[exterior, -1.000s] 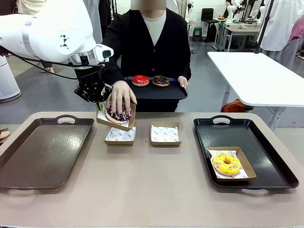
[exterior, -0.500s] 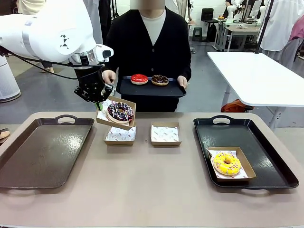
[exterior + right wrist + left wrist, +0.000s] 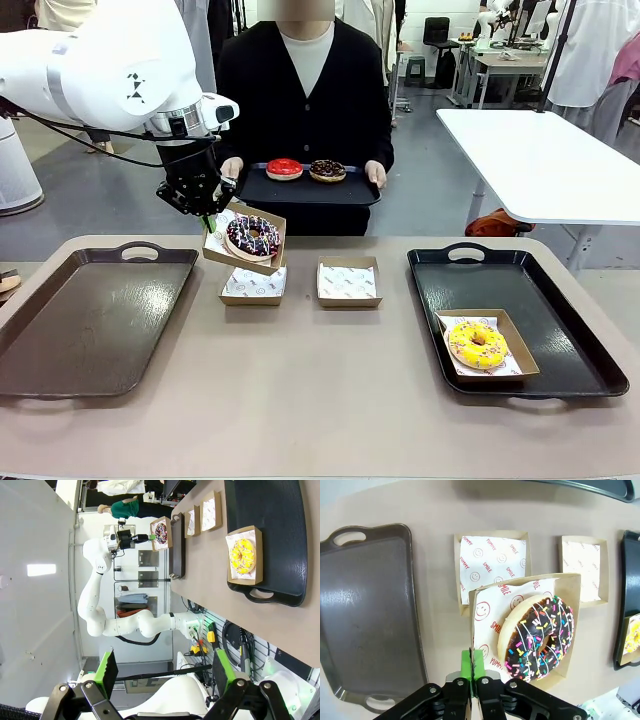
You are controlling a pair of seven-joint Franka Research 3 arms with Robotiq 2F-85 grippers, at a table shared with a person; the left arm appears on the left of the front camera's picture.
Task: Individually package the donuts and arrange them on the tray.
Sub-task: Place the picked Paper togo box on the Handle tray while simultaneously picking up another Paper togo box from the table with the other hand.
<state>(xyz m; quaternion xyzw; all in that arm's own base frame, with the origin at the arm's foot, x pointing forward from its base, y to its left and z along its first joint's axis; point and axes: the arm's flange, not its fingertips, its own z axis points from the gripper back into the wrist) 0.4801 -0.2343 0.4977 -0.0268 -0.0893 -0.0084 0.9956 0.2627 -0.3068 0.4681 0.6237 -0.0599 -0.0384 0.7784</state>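
Left claw (image 3: pixel 207 218) clamped on the left edge of a cardboard box (image 3: pixel 240 262) carrying the purple sprinkled donut (image 3: pixel 252 235), above the surface (image 3: pixel 330 380). The tray (image 3: pixel 560 300) holding the yellow donut (image 3: pixel 477 344) lies well right. Right claw (image 3: pixel 165 667) apart.

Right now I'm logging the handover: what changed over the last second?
The person's hand let go of the purple sprinkled donut and drew back to the black tray they carry. The left gripper stays shut on the box; the yellow donut hasn't moved.
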